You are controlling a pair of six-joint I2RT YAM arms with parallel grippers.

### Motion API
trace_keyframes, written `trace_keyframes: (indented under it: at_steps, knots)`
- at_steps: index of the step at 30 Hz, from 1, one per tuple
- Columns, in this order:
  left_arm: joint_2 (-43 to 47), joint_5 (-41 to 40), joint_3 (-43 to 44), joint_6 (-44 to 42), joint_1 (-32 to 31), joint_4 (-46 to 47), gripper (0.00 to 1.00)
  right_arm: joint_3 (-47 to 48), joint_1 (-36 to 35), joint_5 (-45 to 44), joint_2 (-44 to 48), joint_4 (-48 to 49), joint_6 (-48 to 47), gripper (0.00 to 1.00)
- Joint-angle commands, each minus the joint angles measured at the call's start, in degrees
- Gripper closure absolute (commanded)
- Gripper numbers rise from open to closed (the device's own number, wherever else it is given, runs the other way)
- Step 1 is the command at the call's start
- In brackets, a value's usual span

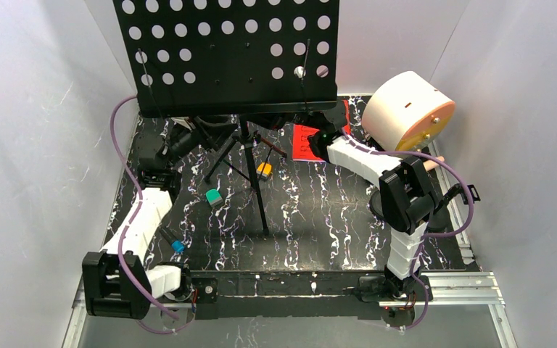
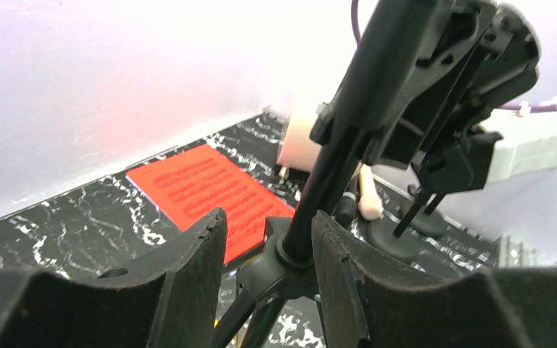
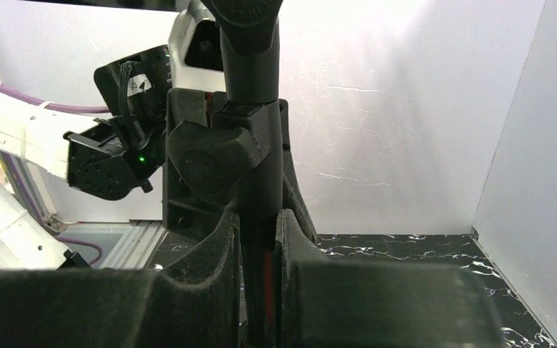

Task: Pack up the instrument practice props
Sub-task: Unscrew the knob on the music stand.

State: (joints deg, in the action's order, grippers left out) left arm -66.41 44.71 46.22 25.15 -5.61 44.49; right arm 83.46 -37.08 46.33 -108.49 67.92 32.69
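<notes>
The black perforated music rack point(image 1: 232, 51) stands on its tripod point(image 1: 250, 167) at the back of the table. My left gripper point(image 2: 268, 254) is open, with its fingers on either side of the tripod pole point(image 2: 315, 196) just above the leg hub; in the top view it point(image 1: 188, 136) sits under the rack's left side. My right gripper point(image 3: 260, 239) is shut on the rack's pole point(image 3: 250, 65) just below its clamp knob point(image 3: 207, 156); in the top view it point(image 1: 318, 136) reaches under the rack's right side. A red music sheet point(image 2: 210, 192) lies flat behind the tripod point(image 1: 306, 141). A beige stick with a rounded tip point(image 2: 368, 203) and two round black bases point(image 2: 395, 239) show past the pole.
The big white cylinder with an orange face point(image 1: 406, 109) stands at the back right. Small teal point(image 1: 214, 197), orange point(image 1: 265, 170) and blue point(image 1: 178, 246) pieces lie on the black marbled table point(image 1: 319, 217). White walls close in on three sides.
</notes>
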Motion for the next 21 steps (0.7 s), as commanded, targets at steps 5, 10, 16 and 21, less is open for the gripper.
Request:
trace_keyframes:
  at_steps: [5, 10, 16, 21]
  knots:
    - [-4.88, 4.9, -0.13, 21.87, 5.5, 29.97, 0.53, 1.31, 0.52, 2.35, -0.13, -2.53, 2.83, 0.99]
    - [-8.32, 6.44, 4.09, 30.77, 5.52, 40.54, 0.5, 1.06, 0.54, 2.37, -0.21, -3.41, 2.47, 0.99]
    - [-13.74, 6.89, 12.56, 40.81, 4.95, 48.81, 0.49, 0.81, 0.43, 2.67, -0.92, -3.51, 2.47, 0.99]
    - [-17.07, 6.97, 14.46, 40.96, 0.39, 49.25, 0.49, 1.08, 0.35, 2.65, -1.44, -3.58, 2.73, 0.99]
